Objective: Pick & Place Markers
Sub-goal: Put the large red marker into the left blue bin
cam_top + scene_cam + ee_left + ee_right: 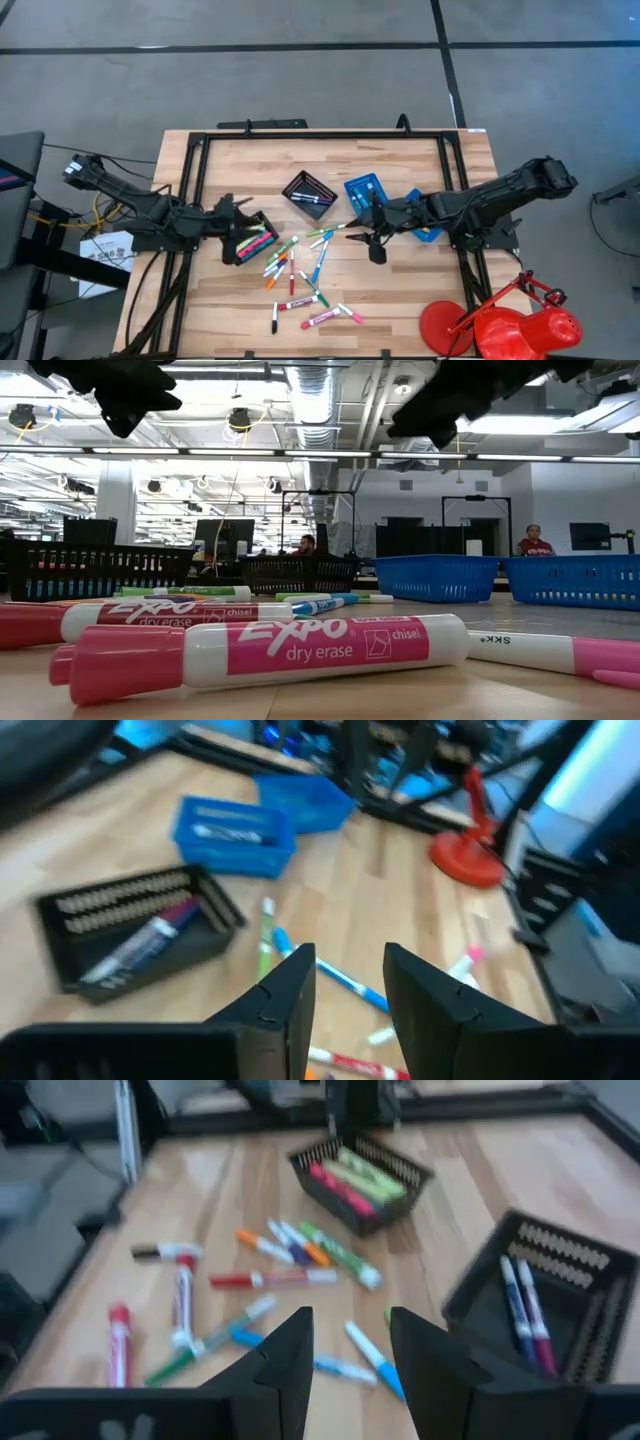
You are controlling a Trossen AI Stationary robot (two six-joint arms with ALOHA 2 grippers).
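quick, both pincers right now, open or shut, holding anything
Left pincer: open, holding nothing, above the table.
Right pincer: open, holding nothing, over the loose markers.

Pink, green, blue markers [300,275]; blue tray [366,192].

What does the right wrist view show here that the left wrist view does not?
Only the right wrist view: the black tray with pink and green markers and the loose red markers. Only the left wrist view: two blue trays and the red lamp base. Both: the black tray holding a few markers, loose blue markers on the wooden table, and each arm's own empty fingers with a gap between them.
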